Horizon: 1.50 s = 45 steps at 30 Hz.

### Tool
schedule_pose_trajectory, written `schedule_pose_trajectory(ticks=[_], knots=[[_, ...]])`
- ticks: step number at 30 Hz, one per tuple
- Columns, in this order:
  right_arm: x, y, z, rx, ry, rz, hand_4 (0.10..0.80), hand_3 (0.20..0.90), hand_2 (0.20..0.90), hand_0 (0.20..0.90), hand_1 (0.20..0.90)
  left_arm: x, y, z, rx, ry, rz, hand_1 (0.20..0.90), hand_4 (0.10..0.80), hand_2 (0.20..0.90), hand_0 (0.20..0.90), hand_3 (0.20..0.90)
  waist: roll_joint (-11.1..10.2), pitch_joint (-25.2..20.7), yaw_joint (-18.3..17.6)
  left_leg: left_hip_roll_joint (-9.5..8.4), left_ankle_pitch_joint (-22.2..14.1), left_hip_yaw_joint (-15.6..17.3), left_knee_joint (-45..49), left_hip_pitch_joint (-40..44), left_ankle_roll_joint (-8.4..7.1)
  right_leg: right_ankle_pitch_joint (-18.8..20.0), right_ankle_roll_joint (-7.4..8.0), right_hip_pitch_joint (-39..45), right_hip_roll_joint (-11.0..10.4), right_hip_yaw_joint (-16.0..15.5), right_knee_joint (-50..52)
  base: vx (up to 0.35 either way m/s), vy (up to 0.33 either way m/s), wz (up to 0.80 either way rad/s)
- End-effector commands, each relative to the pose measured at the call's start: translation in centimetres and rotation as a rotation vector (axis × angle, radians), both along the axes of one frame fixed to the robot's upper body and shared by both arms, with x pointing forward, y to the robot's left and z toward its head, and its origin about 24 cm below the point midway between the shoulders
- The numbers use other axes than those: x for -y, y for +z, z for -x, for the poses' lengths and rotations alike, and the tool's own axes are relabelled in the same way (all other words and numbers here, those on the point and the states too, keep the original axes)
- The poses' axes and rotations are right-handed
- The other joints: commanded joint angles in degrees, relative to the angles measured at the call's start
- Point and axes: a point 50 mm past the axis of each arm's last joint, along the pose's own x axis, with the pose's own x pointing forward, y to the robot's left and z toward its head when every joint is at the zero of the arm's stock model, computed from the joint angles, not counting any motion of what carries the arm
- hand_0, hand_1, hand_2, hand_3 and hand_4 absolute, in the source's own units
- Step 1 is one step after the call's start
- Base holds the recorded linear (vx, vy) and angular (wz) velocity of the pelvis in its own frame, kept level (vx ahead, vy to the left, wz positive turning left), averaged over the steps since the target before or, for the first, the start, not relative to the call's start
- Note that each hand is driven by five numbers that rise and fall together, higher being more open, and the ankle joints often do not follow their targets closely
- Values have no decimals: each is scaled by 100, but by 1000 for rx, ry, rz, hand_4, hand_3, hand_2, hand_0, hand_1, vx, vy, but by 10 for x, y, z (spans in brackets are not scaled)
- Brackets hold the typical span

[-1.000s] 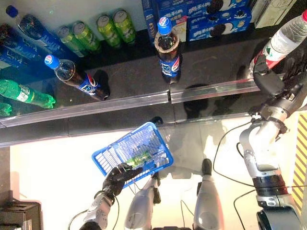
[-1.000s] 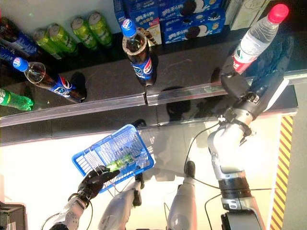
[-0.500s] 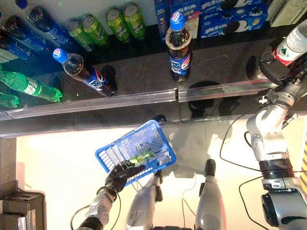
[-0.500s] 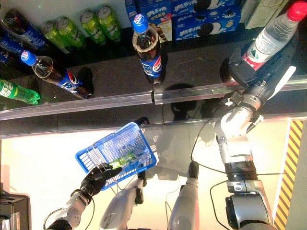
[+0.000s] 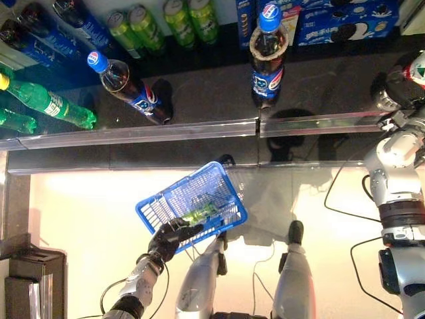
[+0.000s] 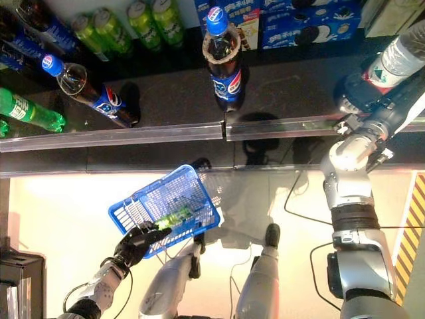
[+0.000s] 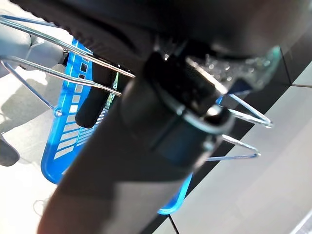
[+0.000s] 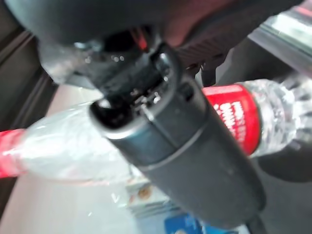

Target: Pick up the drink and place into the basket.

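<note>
The clear plastic water bottle with a red label [image 6: 397, 58] is between the open fingers of the right hand [image 6: 364, 93], above the dark shelf [image 6: 285, 93] at the right side. Its long axis is tilted, with the cap end pointing up and away from the hand toward the upper right. The right wrist view shows the dark fingers open around its ribbed, transparent body beside the label.

The blue plastic basket with a lattice wall [image 5: 192, 206] hangs lower, over the pale floor, tilted. A small green object [image 5: 199, 214] lies inside it. The left hand [image 5: 169, 238] is closed around its thin metal wire handle [image 7: 63, 70].

Cola bottles [image 5: 267, 53] and green cans [image 5: 182, 20] stand on the shelf.
</note>
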Motion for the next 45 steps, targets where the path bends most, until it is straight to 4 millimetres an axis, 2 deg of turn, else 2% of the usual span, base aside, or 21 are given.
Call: schedule_pose_trajectory(ticks=[1,2,13,21,26,31,32,33,36,41,45], knots=[[10,89,23,301,-50,132,402,502,559,559,559,10,-19,42,-84,-130,67,300,100,300,300,200,-151,-70,143,193,-375,-368,1048,-444,-48,-13,-541,-342,49,-190,548,-25,-24,3],[12,89,25,307,-57,128,100,200,300,300,300,9,-19,41,-82,-132,65,300,100,300,300,200,-154,-61,147,192,-373,-371,1054,-466,-40,-12,-539,-357,51,-189,558,-37,-34,4],[9,93,33,369,-52,132,100,200,300,300,300,4,-14,37,-59,-89,68,300,100,300,300,200,-194,-35,81,225,-462,-331,1280,-538,-25,-108,-576,-419,82,-161,763,-22,-8,2],[5,82,45,391,-42,186,100,200,300,300,300,-8,-7,36,20,62,124,300,100,300,300,200,-179,-167,45,217,-439,-288,1193,-347,-30,-193,-592,-242,64,-170,787,-3,23,1],[-8,75,56,424,12,245,100,200,300,300,300,-18,4,31,110,159,151,300,100,300,300,200,-208,-272,-1,222,-402,-269,1045,-156,-43,-261,-610,-99,104,-189,789,4,6,0],[-34,57,71,415,170,371,100,200,300,300,300,-32,21,28,238,290,229,300,100,300,300,200,-255,-470,-58,256,-348,-243,950,105,-73,-394,-661,151,138,-240,837,23,14,-1],[-34,55,71,413,170,370,100,200,300,300,300,-32,21,29,235,290,227,300,100,300,300,200,-263,-473,-60,255,-345,-247,941,120,-74,-397,-661,166,136,-246,835,66,14,-1],[-48,43,76,384,277,423,100,200,300,300,300,-36,26,29,277,325,254,300,100,300,300,200,-292,-562,-89,268,-312,-248,894,249,-84,-457,-681,293,152,-260,852,71,12,2],[-65,26,84,352,445,478,100,200,300,300,300,-36,34,31,335,323,278,300,100,300,300,200,-341,-714,-114,284,-262,-250,818,428,-101,-517,-713,492,173,-303,835,83,14,2],[-90,10,97,363,754,481,100,200,300,300,300,-33,45,35,422,284,287,300,100,300,300,200,-357,-922,-121,325,-216,-229,686,752,-126,-623,-747,823,212,-371,825,80,20,10],[-111,0,100,364,994,438,100,200,300,300,300,-32,53,35,478,267,298,300,100,300,300,200,-356,-1070,-86,339,-177,-247,563,990,-149,-681,-755,1092,230,-421,759,80,40,6]])
